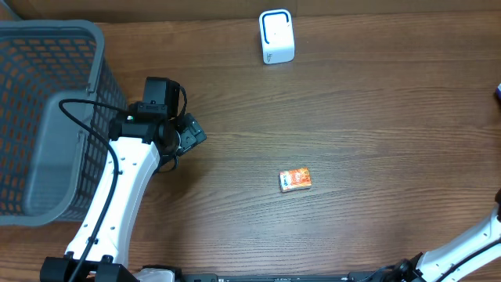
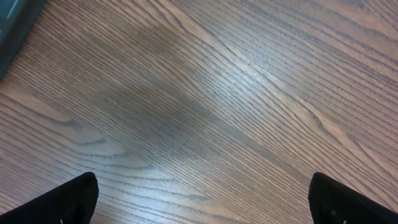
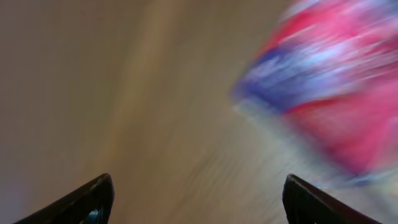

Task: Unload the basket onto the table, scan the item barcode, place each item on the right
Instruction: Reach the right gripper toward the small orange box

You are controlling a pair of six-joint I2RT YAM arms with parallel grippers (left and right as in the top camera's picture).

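A: Where is the small orange rectangular packet [image 1: 295,179] lying?
B: Mid-frame on the brown wooden desk [image 1: 376,117]. The left tool [image 2: 202,199] and right tool [image 3: 198,202] are standing spread wide, holding nothing.

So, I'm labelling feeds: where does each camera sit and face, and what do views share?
Overhead: above the table, facing down; basket, scanner, packet, left arm visible.
Left wrist: on the left arm, facing down at the table; left end effector open.
Right wrist: on the right arm, blurred; right end effector open, red-blue blur beyond.
Shared: overhead and left wrist both show the table.
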